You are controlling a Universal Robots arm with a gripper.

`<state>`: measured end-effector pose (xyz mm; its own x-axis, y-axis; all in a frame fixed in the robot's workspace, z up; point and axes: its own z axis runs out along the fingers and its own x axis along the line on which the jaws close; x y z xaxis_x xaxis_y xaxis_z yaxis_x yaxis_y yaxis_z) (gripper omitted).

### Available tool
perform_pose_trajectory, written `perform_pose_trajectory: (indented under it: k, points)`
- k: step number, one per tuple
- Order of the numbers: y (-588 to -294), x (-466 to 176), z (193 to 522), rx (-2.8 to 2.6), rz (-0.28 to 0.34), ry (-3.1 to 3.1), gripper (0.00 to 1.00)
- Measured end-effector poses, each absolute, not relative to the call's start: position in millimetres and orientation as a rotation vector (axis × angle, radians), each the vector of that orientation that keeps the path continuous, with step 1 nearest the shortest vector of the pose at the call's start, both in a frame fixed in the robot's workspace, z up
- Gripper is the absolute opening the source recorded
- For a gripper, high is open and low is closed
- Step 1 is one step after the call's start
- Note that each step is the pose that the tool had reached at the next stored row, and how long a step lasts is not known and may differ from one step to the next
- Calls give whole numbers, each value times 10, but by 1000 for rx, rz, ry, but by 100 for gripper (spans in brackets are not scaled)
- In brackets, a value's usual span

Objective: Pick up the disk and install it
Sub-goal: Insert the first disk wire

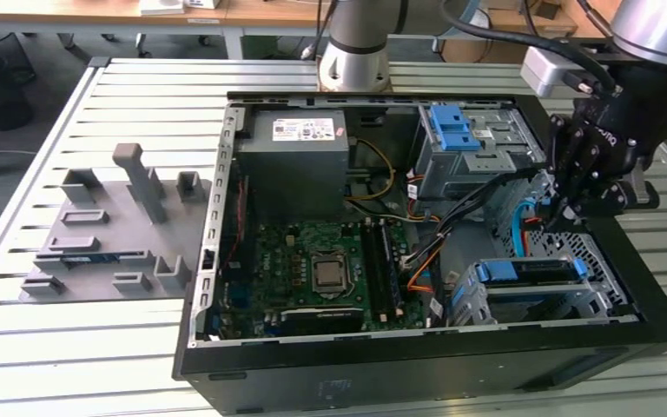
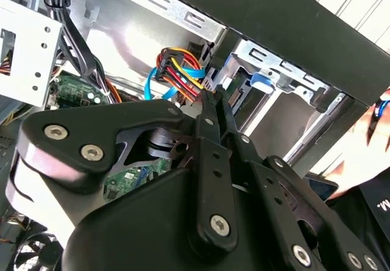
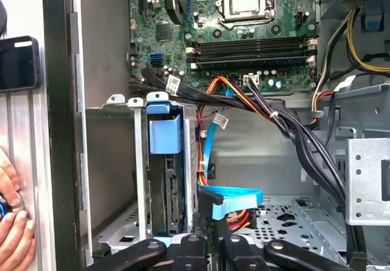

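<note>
The disk (image 1: pixel 526 271), silver with a blue carrier, sits slotted in the lower drive cage (image 1: pixel 594 300) at the front right corner of the open computer case. In the first wrist view the disk (image 3: pixel 172 189) stands edge-on in that cage, with its blue tab on the inner end. My gripper (image 1: pixel 551 215) hangs just behind the cage, over the bundle of cables. In the second wrist view the gripper (image 2: pixel 210 95) is shut, its thin fingertips pressed together right at the orange, yellow and blue cable plugs (image 2: pixel 177 70) next to the disk (image 2: pixel 242 93). I see nothing between the fingers.
A blue data cable (image 3: pixel 234 196) and black power leads (image 3: pixel 292 131) cross beside the gripper (image 3: pixel 207 239). A second cage with a blue latch (image 1: pixel 467 130) sits farther back. The grey fixture block (image 1: pixel 108 230) lies at the exterior view's left. A person's hand (image 3: pixel 12 222) rests outside the case wall.
</note>
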<state>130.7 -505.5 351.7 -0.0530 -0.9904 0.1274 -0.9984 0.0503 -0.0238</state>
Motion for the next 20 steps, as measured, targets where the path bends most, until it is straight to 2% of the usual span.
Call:
perform_pose_trajectory:
  k: [5,20]
  points:
    - [-5054,1306,3508,2134,104,-2249,17]
    - [-5241,1296,3429,2135,102,-2250,17]
